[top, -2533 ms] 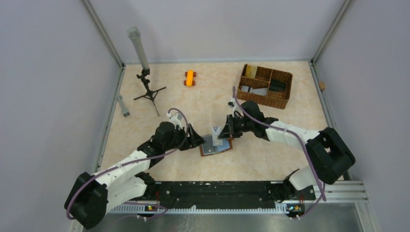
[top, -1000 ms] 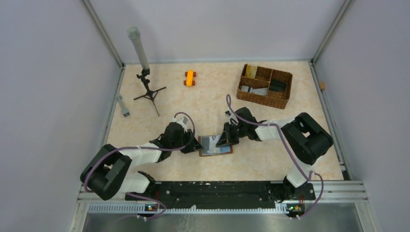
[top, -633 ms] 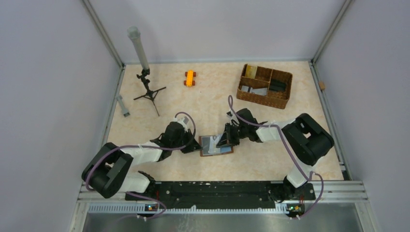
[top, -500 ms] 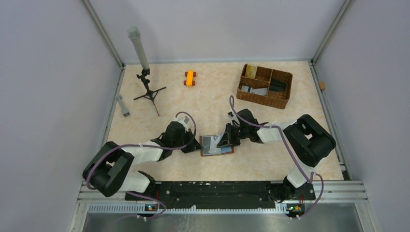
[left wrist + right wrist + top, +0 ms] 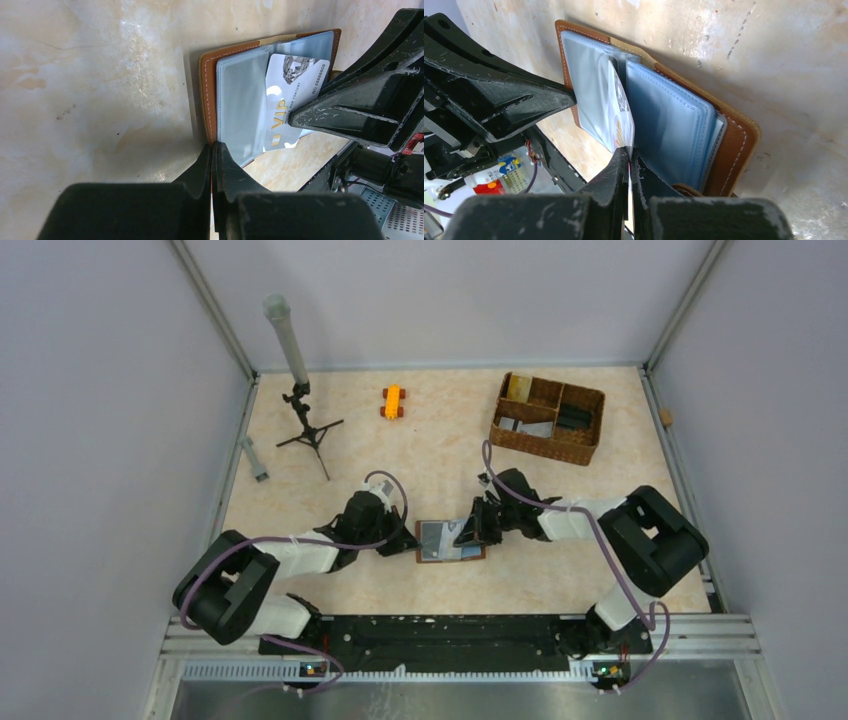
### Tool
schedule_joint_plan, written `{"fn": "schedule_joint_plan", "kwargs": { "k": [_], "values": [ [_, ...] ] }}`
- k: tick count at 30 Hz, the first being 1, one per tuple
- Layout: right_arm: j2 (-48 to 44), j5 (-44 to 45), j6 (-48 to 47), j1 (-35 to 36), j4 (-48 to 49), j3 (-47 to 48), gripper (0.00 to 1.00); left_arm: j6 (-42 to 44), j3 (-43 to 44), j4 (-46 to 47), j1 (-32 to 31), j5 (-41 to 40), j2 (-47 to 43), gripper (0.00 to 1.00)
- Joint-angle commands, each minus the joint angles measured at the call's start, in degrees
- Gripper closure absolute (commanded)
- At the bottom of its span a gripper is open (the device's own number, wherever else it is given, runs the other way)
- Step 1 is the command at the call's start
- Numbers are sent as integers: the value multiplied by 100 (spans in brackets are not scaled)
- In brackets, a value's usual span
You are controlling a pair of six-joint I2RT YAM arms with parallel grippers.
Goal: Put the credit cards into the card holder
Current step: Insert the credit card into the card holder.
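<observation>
The brown card holder (image 5: 447, 552) lies open on the table between my arms, its blue pockets facing up. My left gripper (image 5: 214, 145) is shut on the leather edge of the card holder (image 5: 207, 95). A silver-grey credit card (image 5: 295, 85) marked VIP sits partly over the pockets. My right gripper (image 5: 629, 149) is shut on that credit card (image 5: 623, 116), which stands on edge in the fold between two blue pockets (image 5: 669, 130). In the top view my left gripper (image 5: 410, 544) and right gripper (image 5: 468, 536) flank the holder. More credit cards (image 5: 527, 425) lie in the basket.
A woven compartmented basket (image 5: 583, 446) stands at the back right. An orange toy car (image 5: 392, 401) sits at the back middle. A small black tripod with a grey tube (image 5: 300, 400) stands at the back left, with a grey piece (image 5: 255, 460) near the left wall.
My left gripper has closed on the card holder's edge. The right arm has drawn slightly to the right with the card, and the holder has shifted a little with it.
</observation>
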Motion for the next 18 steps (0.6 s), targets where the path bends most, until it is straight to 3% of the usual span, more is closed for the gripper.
{"fn": "schedule_joint_plan", "kwargs": {
  "k": [1,18],
  "values": [
    [20,426,-134,88,-664,-223,100,65,15,-250,-18,-307,75,100],
    [-96,471,17,144,-642,-427,100,71,-53,-204,-17,-307,-32,100]
  ]
}}
